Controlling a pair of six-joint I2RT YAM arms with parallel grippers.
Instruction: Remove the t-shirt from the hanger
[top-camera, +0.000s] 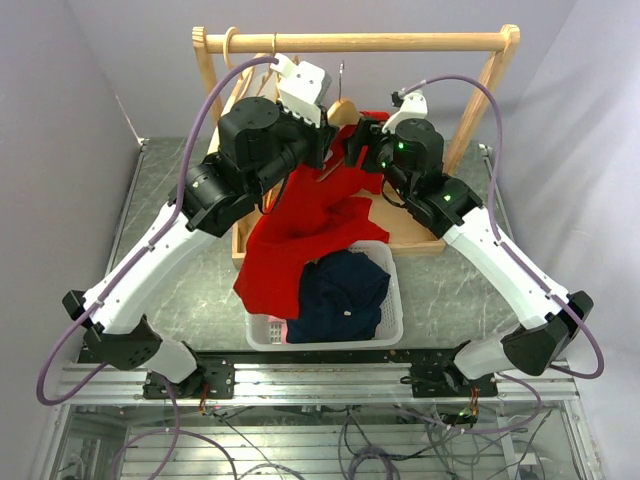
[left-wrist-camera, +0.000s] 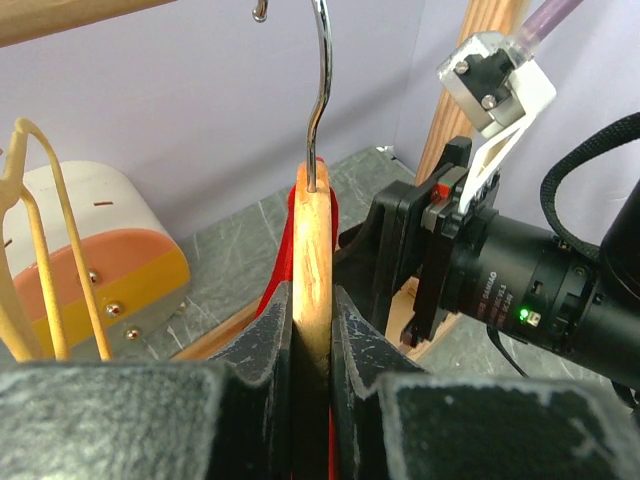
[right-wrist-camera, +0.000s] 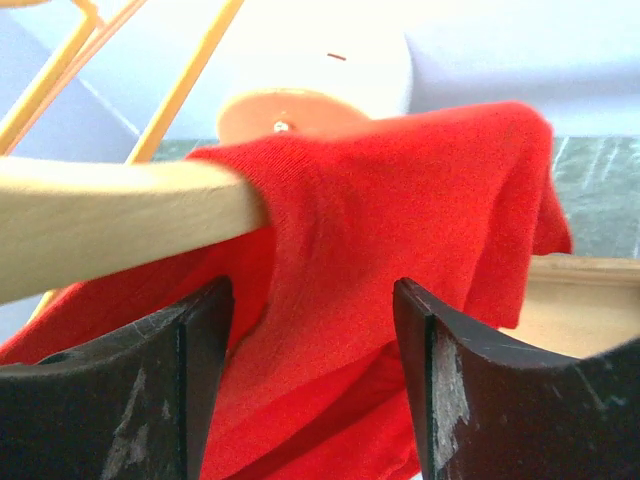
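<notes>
— Where is the t-shirt?
— The red knit t-shirt (top-camera: 300, 220) is draped over one arm of the wooden hanger (left-wrist-camera: 312, 230), far centre of the bench (top-camera: 450, 290). Its hem sags onto the white slatted basket (top-camera: 395, 300).
— And the grippers?
— The left gripper (left-wrist-camera: 312, 310) is clamped tight on the hanger's smooth neck below the steel hook (left-wrist-camera: 320, 90). The right gripper (right-wrist-camera: 310, 340) stands apart, with cloth between the jaws, gripping nothing. The hanger's other arm is hidden.

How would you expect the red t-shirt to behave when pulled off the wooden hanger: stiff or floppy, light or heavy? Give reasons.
Probably floppy: the t-shirt sags in loose folds below the hanger. Likely light for its size, as it looks like thin knit cloth. It may snag rather than slide freely, since its shoulder wraps the hanger's end.
</notes>
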